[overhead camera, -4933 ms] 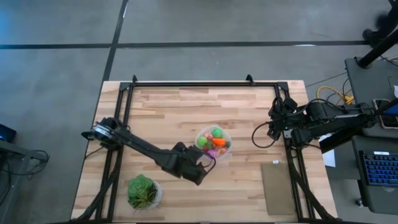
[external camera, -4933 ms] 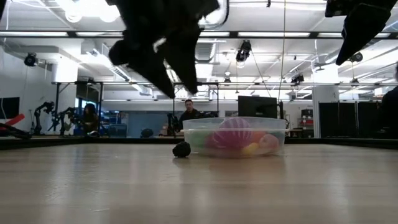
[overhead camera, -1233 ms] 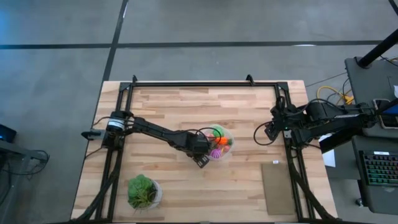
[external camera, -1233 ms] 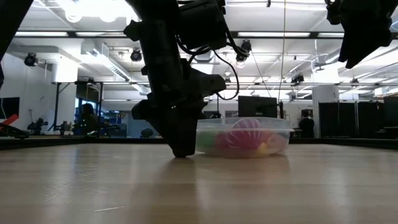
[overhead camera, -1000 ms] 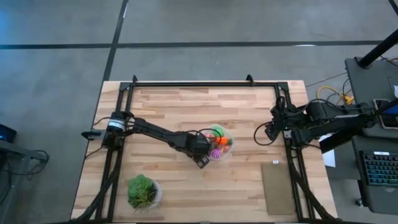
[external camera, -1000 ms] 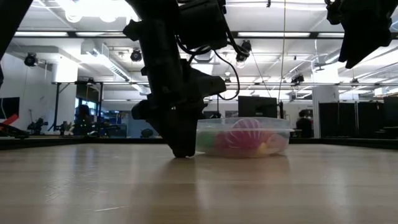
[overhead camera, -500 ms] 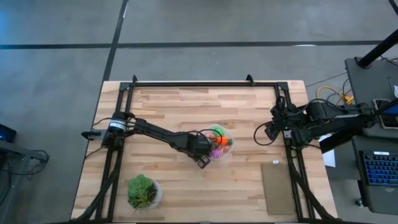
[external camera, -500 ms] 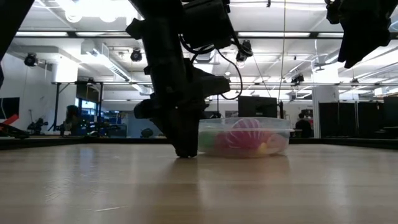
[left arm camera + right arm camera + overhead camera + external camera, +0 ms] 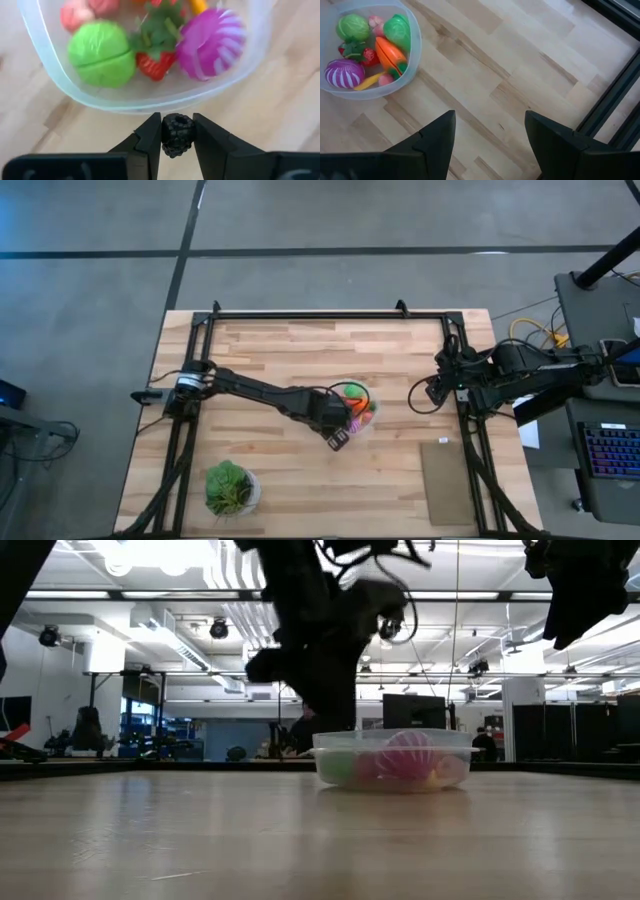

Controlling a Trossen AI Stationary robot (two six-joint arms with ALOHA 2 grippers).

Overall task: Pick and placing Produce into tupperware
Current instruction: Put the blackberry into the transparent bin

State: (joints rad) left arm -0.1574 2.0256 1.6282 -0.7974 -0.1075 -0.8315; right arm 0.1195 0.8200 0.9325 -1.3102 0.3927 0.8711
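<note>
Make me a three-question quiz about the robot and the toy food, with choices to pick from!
1. Where is the potted plant?
A. Near the table's front left corner
B. Inside the clear container
C. Beside the right arm

2. What colour is the bumpy berry in the left tool?
A. Yellow
B. Black
C. White

3. What is the right tool doing?
A. Holding a carrot
B. Pushing the container
C. Open and holding nothing

Answers:
1. A, the high view shows it alone in that corner.
2. B, the left wrist view shows a dark berry pinched between the fingers, just outside the clear container.
3. C, its fingers stand apart over bare table.
</note>
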